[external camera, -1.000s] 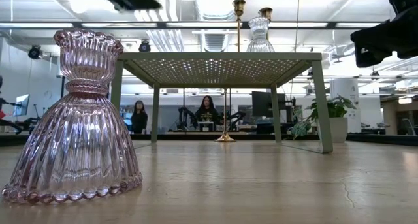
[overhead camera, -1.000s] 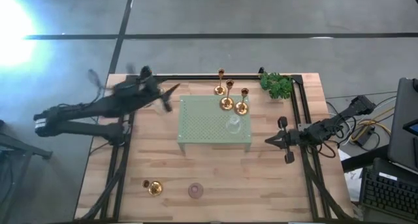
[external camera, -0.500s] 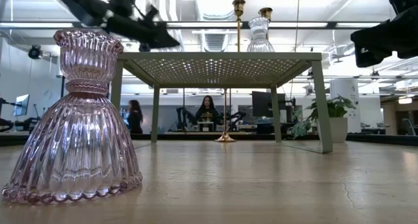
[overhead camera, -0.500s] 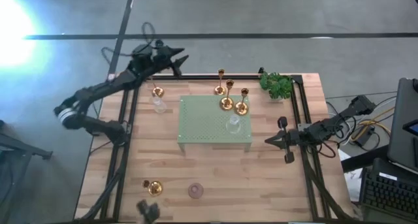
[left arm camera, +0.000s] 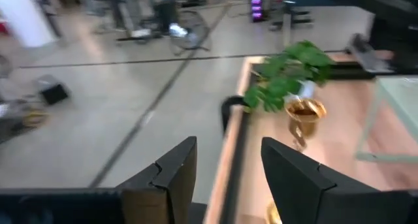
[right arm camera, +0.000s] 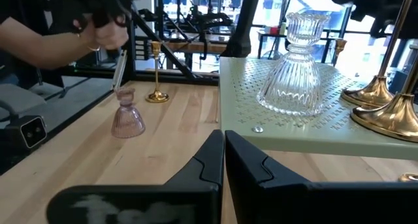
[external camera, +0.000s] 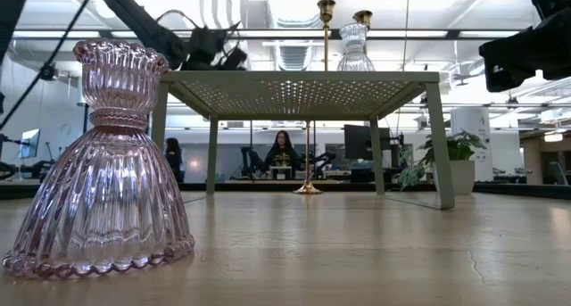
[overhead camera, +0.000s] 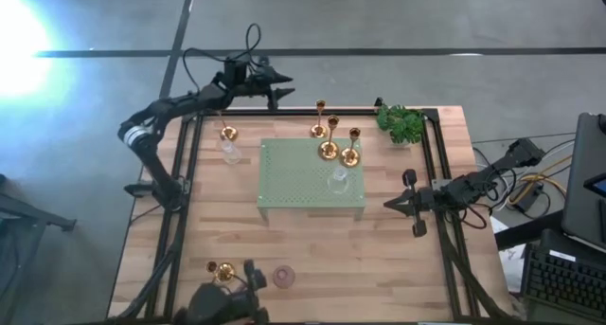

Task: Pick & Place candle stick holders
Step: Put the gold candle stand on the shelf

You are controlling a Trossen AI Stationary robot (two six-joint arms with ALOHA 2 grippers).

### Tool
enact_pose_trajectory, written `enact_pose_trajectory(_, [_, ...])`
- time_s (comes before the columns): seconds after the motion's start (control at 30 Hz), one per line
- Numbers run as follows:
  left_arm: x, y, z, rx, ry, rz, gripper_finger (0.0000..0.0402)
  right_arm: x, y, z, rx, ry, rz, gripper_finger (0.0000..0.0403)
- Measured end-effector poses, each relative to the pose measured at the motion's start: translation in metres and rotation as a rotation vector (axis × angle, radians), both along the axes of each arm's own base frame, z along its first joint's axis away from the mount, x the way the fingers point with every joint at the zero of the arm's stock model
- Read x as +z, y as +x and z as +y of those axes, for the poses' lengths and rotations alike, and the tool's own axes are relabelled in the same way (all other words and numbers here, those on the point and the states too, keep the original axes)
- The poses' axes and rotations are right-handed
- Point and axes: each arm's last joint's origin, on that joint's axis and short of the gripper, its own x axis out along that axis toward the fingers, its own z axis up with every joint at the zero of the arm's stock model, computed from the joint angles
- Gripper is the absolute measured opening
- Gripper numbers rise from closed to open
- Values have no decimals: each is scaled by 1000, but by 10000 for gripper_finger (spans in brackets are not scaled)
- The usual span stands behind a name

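Two gold holders on tray, right hand beside.

Setting: an open-plan robotics lab or workshop. Indicators: a polished grey concrete floor surrounds the wooden workbench, which carries a black metal frame. The ceiling in the low view has exposed ducting and strip lights. Seated people work at further stations in the background, and a potted plant stands on the bench. A keyboard and loose cables lie just beside the bench.
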Motion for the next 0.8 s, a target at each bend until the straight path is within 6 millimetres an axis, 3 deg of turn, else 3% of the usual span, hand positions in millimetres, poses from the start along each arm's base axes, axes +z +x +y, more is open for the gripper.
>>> enact_pose_trajectory(0.5, [-48,17,17,-268,-147,11,177,0,0,0,0,0,0,9])
enact_pose_trajectory(0.8, [-57,31,21,-302,-175,13,177,0,0,0,1,0,0,9])
